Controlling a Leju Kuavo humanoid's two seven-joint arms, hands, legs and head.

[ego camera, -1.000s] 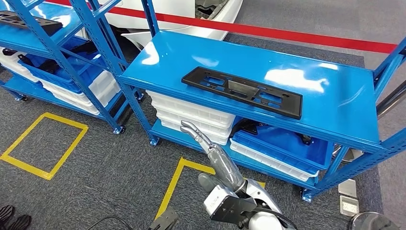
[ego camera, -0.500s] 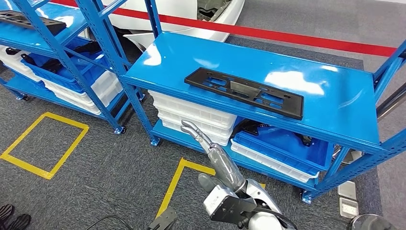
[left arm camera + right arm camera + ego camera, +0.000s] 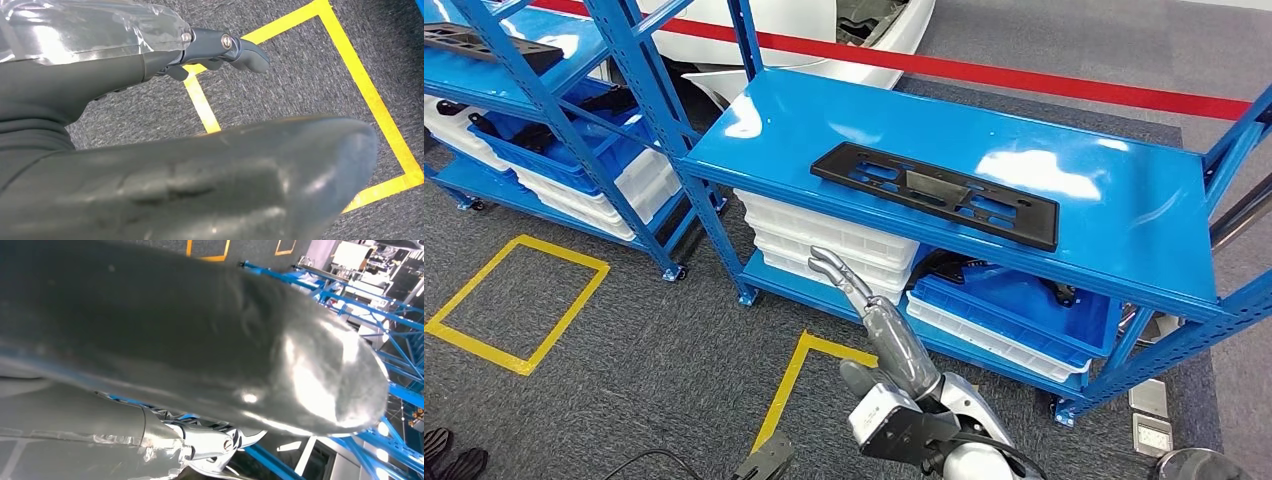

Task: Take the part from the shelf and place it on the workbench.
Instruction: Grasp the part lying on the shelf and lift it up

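A long black plastic part [image 3: 934, 192] with several cut-outs lies flat on the top board of the blue shelf [image 3: 1104, 210]. My right hand [image 3: 839, 272] is raised in front of the shelf's lower level, below the part and short of it. It holds nothing, and its fingers [image 3: 235, 47] are apart and slightly curled. In the left wrist view the thick thumb [image 3: 225, 175] hangs over grey carpet. My right hand [image 3: 200, 340] appears close up in the right wrist view with nothing in it.
White bins [image 3: 824, 240] and a blue bin [image 3: 1014, 300] fill the lower shelf level. A second blue shelf at the left carries another black part [image 3: 484, 45]. Yellow tape [image 3: 514, 300] marks the carpet. A red line [image 3: 1024, 72] runs behind. Someone's shoes [image 3: 449, 455] stand bottom left.
The camera has shifted a little. My right hand has moved slightly right and up, and its fingers have spread apart. The part lies unmoved.
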